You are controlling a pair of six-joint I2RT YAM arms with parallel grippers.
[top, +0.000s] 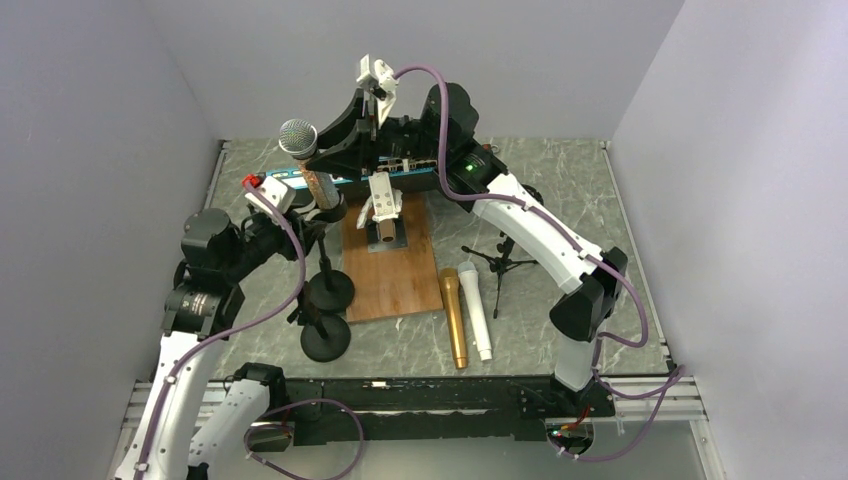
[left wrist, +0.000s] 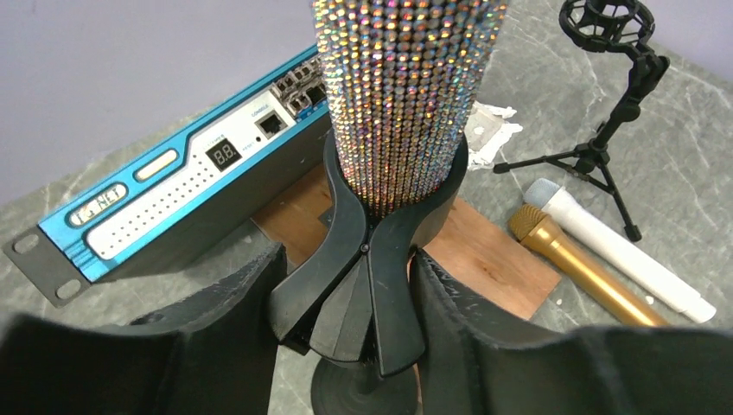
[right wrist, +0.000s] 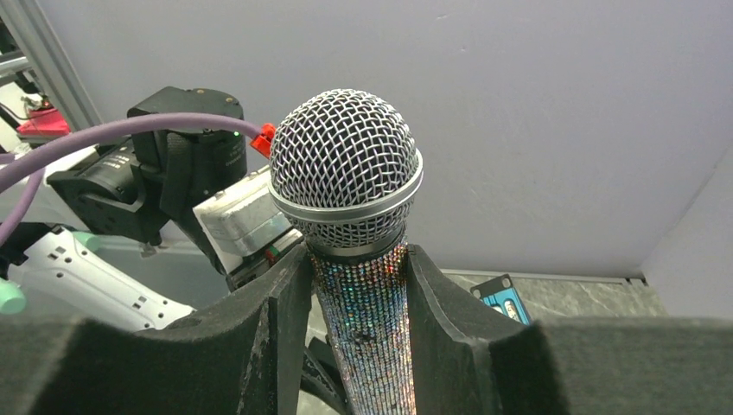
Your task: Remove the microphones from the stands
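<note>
I see my right gripper (right wrist: 356, 290) pinching the microphone (right wrist: 346, 164) just below its mesh head, my left gripper (left wrist: 346, 281) clamped on the stand clip (left wrist: 367, 238) cradling its lower body, tail end hidden.

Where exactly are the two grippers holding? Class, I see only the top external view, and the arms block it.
Observer: In the left wrist view, the left gripper pinches the stand's black clip, below the microphone.
Operator: And the right?
Observer: The right wrist view shows the right gripper closed on the sparkly handle just under the mesh head.
Operator: Is the microphone out yet?
Observer: No; the left wrist view shows it seated in the clip.
</note>
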